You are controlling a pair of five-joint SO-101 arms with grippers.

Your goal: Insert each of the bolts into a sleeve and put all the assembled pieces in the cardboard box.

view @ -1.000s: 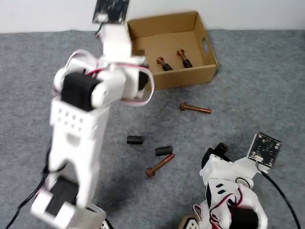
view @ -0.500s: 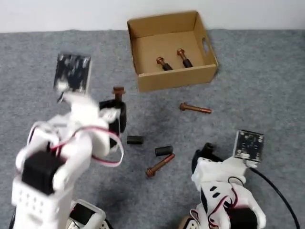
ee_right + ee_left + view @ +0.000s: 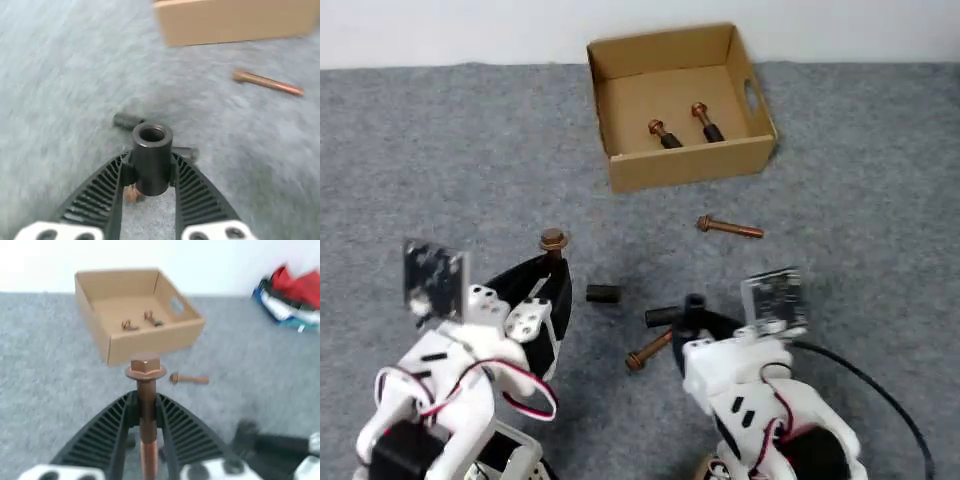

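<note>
Joining looks the step in hand: left claw (image 3: 145, 407) grips a bolt (image 3: 145, 371) by its shank, right claw (image 3: 151, 175) clamps a sleeve (image 3: 152, 150), both above the counter (image 3: 880, 180). The next move calls for aligning shank with bore.

A copper bolt (image 3: 145, 371) is held upright, head up, in the left gripper (image 3: 146, 400). Beyond it, the cardboard box (image 3: 150, 342) is seen with two small pieces (image 3: 128, 325) inside, and a loose bolt (image 3: 189, 379) is lying near its front wall.
</note>
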